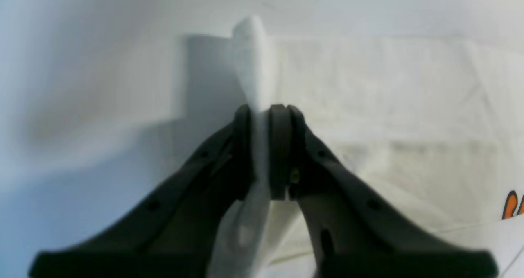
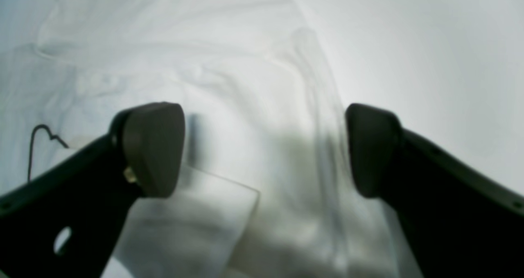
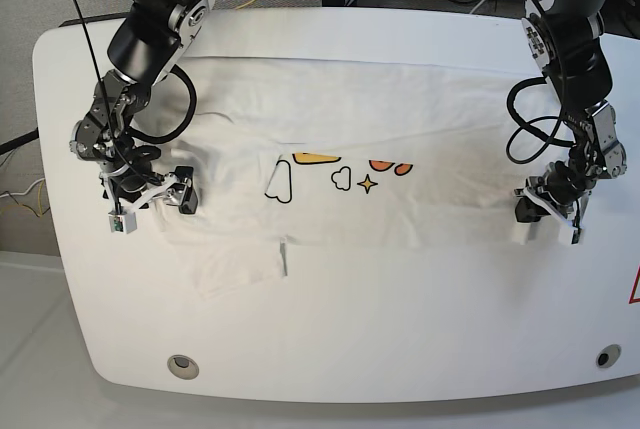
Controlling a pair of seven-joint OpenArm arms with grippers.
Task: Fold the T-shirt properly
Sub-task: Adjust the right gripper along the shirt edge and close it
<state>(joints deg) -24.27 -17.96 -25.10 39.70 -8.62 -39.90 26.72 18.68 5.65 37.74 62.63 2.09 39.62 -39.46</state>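
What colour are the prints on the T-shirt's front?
Orange shapes, black-outlined white clouds and a small yellow star on the white T-shirt; base view shows them best.

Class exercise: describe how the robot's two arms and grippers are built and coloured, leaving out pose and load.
Both arms have black-and-silver jointed segments with looping black cables. The left gripper has matte black tapering jaws ending in rounded dark pads. The right gripper looks the same, with a small brass-coloured fitting beside one pad. White brackets sit at the wrists.

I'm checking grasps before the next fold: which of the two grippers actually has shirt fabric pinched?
The left gripper: its jaws are shut on a ridge of the T-shirt. The right gripper hangs wide open over the cloth.
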